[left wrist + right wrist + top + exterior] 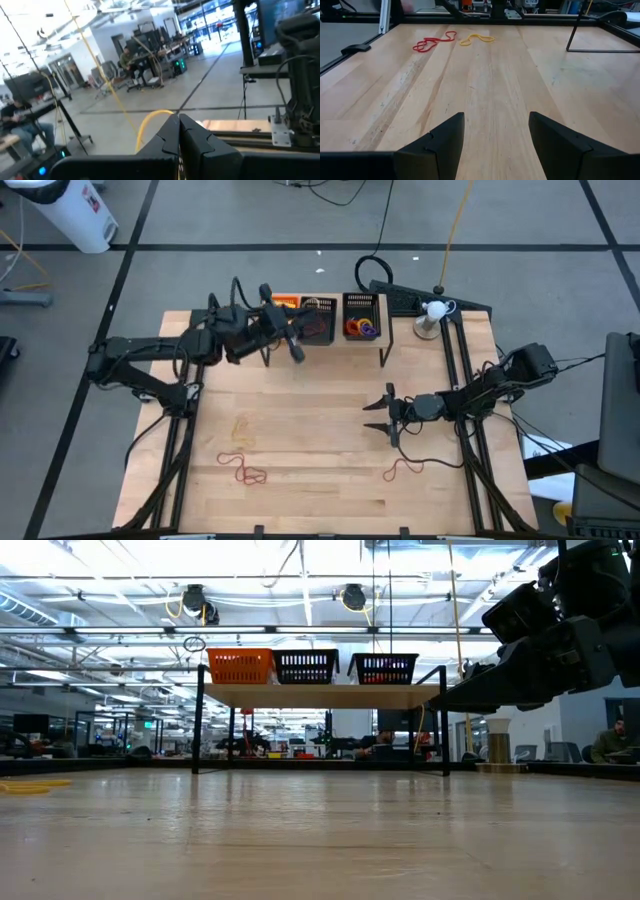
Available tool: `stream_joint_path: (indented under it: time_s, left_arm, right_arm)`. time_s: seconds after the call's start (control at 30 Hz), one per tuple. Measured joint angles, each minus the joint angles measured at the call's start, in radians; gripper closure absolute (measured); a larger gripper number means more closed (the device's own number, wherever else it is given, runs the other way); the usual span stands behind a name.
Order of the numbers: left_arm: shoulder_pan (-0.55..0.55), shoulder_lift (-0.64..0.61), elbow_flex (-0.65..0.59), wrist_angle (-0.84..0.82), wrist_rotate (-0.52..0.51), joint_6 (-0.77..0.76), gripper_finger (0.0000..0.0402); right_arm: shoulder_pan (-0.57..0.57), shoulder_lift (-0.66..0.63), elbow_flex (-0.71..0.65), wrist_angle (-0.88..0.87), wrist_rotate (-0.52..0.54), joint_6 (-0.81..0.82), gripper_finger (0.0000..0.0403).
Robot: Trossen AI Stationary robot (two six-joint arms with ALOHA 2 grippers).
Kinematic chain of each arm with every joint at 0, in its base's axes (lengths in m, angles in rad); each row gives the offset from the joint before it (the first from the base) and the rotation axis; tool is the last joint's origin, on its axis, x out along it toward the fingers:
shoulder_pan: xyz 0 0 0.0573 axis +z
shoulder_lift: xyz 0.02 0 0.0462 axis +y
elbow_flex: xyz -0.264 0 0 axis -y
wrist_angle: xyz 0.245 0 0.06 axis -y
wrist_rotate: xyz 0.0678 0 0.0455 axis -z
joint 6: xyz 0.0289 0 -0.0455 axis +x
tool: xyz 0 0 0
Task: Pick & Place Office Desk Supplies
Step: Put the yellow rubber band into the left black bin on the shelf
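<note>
My left gripper is raised at the far side of the table, in front of the middle black tray, pointing level. Its fingers are shut, and a thin yellow rubber-band loop curves out from their tips. My right gripper stays low over the table's right half, open, with bare wood between its fingers. On the table lie a red band, a second red band and a faint yellow band. Coloured rings sit in the right black tray. My left gripper pinches the yellow rubber band at the very tips of its two shut fingers. The fingers point level. The loop arcs out and hangs down beside the fingers, slack and lifted clear of the table. Which part of the loop is caught cannot be seen.
An orange tray and two black mesh trays stand in a row on a raised shelf at the table's far edge. A white lamp-like stand is at the far right corner. Bare wood fills the table's middle.
</note>
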Motion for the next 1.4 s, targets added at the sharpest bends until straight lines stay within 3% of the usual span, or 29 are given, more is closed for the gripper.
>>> stream_joint_path:
  time_s: [0.7,1.4]
  left_arm:
    - [0.156,0.063,-0.001,-0.096,0.126,-0.136,0.0402]
    - [0.185,0.119,-0.001,-0.081,0.14,-0.15,0.0401]
  right_arm:
    - [0.0,0.0,0.0,0.001,0.0,0.0,0.019]
    - [0.0,0.0,0.0,-0.007,0.0,0.0,0.019]
